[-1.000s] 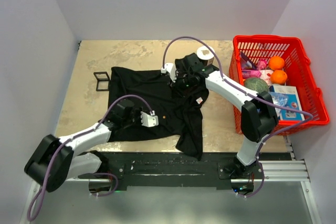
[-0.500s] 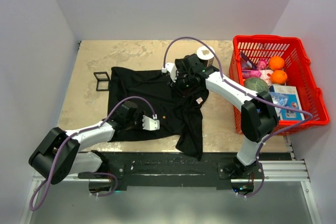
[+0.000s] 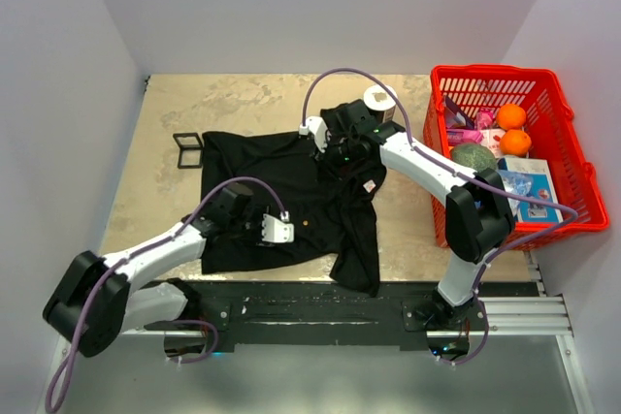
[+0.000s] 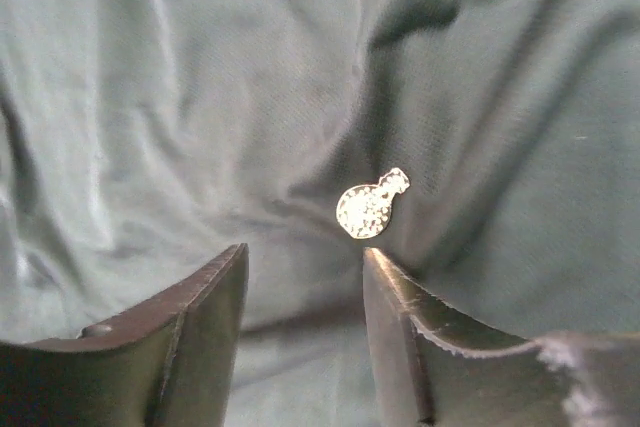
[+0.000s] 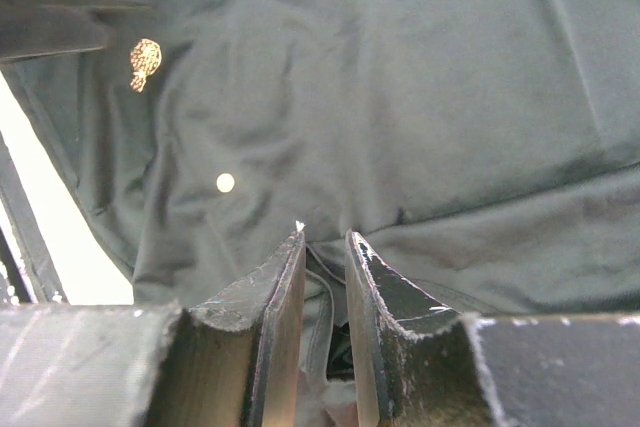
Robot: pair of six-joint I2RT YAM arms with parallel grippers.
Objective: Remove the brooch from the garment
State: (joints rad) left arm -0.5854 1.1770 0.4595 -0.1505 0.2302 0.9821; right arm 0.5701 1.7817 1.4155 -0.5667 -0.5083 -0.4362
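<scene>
Our left gripper (image 4: 305,267) gapes just short of the brooch (image 4: 370,207); it has just opened, while the right gripper (image 5: 325,247) hovers part open above the garment (image 4: 200,97).

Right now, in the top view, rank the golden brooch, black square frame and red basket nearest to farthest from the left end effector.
1. Pale-golden metal brooch, beside the left end effector.
2. Black square frame, back left.
3. Red plastic basket, far right.

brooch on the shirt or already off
On: the brooch sits on the black garment, just ahead of the open left claw, which does not touch it.
</scene>
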